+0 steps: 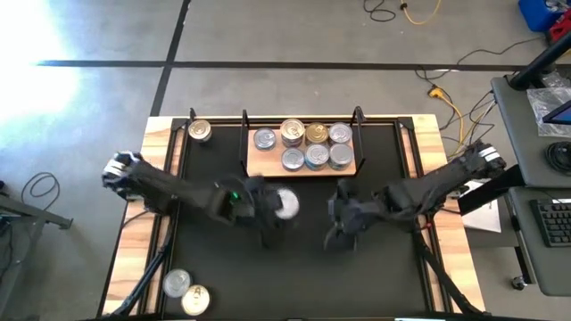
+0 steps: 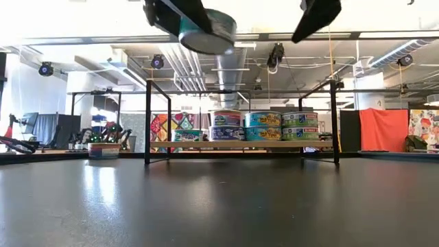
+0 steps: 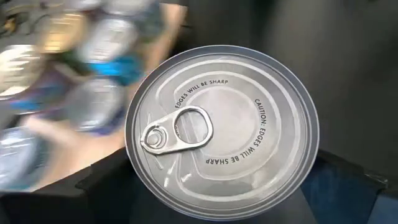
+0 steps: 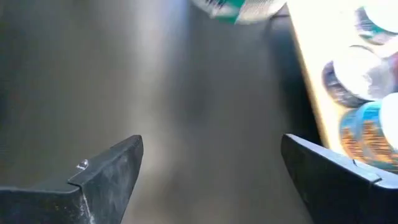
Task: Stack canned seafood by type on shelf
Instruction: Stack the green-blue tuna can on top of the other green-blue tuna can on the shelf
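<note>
Overhead, left claw (image 1: 284,207) grips a silver-lidded tin (image 3: 222,134) above the black table (image 2: 219,206); right claw (image 4: 208,177) gapes.

the left pincer (image 1: 275,214) holds a tin (image 1: 285,204) above the tabletop (image 1: 384,276), with the shelf (image 1: 303,169) and its tins just beyond it. the right pincer (image 1: 339,234) hangs beside it. one tin (image 1: 199,131) lies left of the shelf; two tins (image 1: 186,292) lie well in front of the left pincer.
</note>
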### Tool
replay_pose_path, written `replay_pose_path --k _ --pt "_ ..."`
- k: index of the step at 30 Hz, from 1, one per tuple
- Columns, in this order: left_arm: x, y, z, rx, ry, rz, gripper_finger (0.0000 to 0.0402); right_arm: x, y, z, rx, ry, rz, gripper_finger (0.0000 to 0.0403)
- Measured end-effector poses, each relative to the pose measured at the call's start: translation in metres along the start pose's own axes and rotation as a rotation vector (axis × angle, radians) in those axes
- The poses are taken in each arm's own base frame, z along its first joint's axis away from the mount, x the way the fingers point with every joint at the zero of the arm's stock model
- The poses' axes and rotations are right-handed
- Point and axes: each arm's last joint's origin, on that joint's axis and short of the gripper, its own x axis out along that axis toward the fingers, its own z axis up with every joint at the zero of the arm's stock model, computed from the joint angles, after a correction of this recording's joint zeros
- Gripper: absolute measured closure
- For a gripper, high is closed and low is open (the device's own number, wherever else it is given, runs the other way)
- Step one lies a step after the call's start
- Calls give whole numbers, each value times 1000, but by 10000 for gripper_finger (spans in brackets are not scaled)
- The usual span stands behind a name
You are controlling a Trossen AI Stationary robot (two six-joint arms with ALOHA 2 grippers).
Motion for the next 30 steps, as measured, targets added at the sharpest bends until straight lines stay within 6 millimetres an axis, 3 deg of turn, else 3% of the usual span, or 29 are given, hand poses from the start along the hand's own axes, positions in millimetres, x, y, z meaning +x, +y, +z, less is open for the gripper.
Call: replay_pose_path --k 3,6,12,17,20,24,30 --pt "-11 43 12 -46 11 53 45 0 -23 8 61 -32 -39 29" --pt "-8 84 20 -56 36 85 44 5 -45 16 91 -56 -54 30" --pt "13 164 25 34 110 135 44 23 -89 37 61 -151 7 39" --pt "35 221 16 104 192 117 43 27 -145 63 61 -383 -25 41" --pt "41 248 12 123 177 100 43 28 -185 78 95 -499 4 58" --pt "50 274 8 94 146 108 43 41 -240 91 158 -542 23 111" --pt "66 276 4 144 168 67 43 74 -299 102 253 -480 141 226"
